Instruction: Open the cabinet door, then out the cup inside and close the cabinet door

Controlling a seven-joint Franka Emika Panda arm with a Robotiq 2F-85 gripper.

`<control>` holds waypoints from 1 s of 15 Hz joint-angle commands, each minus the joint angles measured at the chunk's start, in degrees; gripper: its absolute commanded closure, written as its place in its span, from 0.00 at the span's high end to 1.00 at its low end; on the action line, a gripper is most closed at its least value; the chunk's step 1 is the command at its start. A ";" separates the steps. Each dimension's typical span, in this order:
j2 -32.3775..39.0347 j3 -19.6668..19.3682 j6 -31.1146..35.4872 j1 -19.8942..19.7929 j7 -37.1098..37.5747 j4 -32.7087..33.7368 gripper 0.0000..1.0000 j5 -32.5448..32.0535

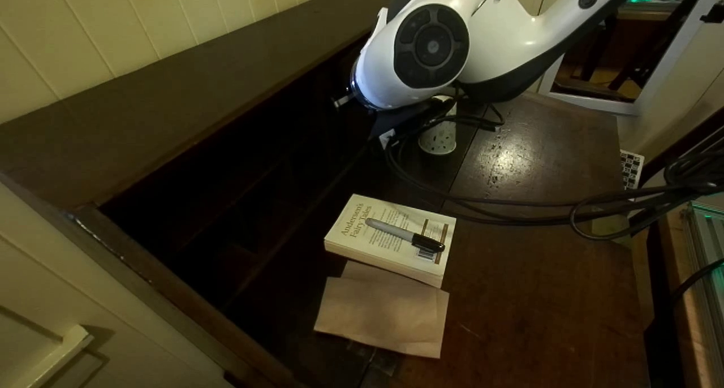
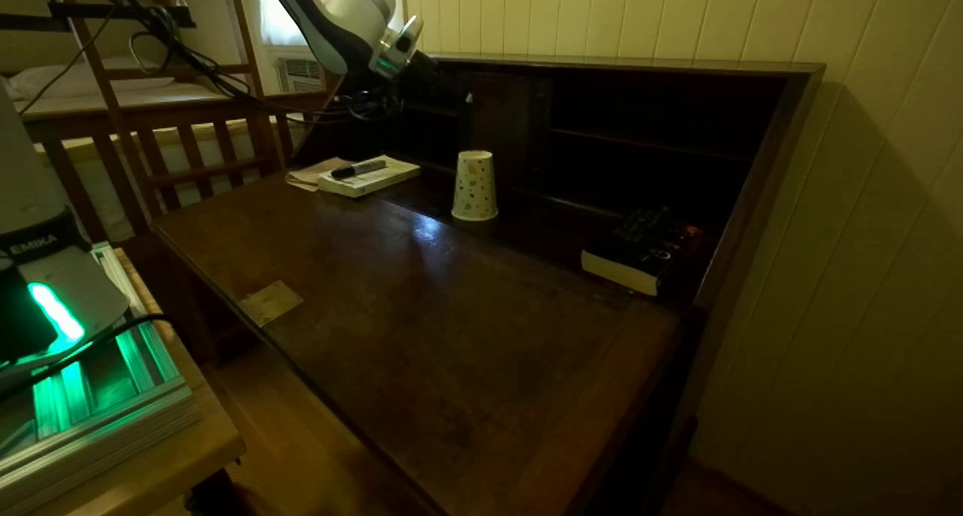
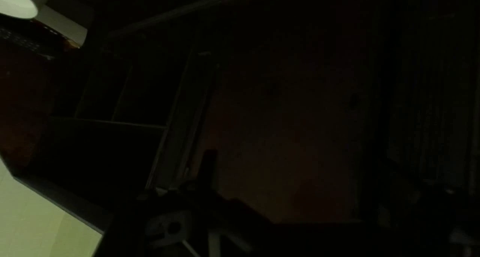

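Note:
The cup (image 2: 475,187), white with small dark specks, stands wide end down on the desk. In an exterior view it (image 1: 438,138) is partly covered by cables and the arm; what looks like its pale end shows in the wrist view corner (image 3: 17,2). The cabinet door (image 2: 502,121) is a dark panel in the middle of the desk's hutch. It seems shut, but it is very dark. In the wrist view the door (image 3: 285,111) fills the middle. My gripper (image 3: 290,171) faces it, fingers apart, nothing seen between them. In an exterior view the arm's wrist hides the gripper.
A pale book (image 1: 390,238) with a marker (image 1: 404,235) on it lies beside folded brown paper (image 1: 384,317). A thick black book (image 2: 639,253) lies near the hutch's end. Black cables (image 1: 509,210) hang from the arm over the desk. The hutch top (image 1: 186,88) overhangs open shelves.

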 commanded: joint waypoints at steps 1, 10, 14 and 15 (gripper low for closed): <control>-2.47 1.06 0.08 -1.20 -6.50 -1.82 1.00 4.09; -7.46 0.70 -1.89 -0.48 -16.51 -4.79 1.00 10.61; -8.39 0.65 -4.63 -0.12 -19.82 -5.74 1.00 12.34; -8.38 0.65 -5.51 -0.02 -20.32 -5.84 1.00 12.44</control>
